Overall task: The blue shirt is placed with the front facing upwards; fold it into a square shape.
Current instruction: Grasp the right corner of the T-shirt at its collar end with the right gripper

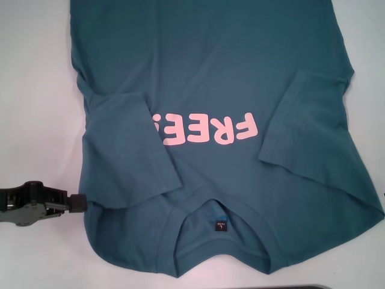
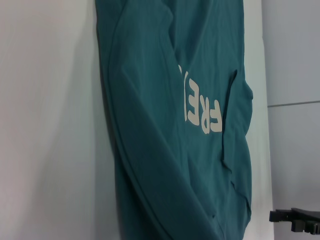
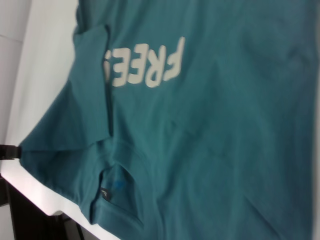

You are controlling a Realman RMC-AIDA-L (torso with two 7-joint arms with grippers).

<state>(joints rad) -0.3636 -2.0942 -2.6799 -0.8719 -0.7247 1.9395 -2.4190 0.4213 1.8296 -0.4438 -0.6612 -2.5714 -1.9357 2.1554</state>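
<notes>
Both sleeves of the dark teal-blue cotton T-shirt [image 1: 240, 72] look folded in already; left gripper [image 1: 78, 201] sits by its shoulder, its fingers shut. Next probably a lengthwise fold.

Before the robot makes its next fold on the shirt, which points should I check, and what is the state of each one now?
1. Large dark teal-blue cotton T-shirt lies front up, pink "FREE!" lettering visible: ok.
2. Both short sleeves folded inward over the chest, left sleeve and right sleeve: ok.
3. Left sleeve covers the end of the lettering, so the fold is not symmetric: not ok.
4. Round collar lies flat, with the small dark label showing: ok.
5. Left gripper is beside the shirt's edge on the white table; open or shut: shut.
6. Right gripper position: cannot tell, not in view.
</notes>
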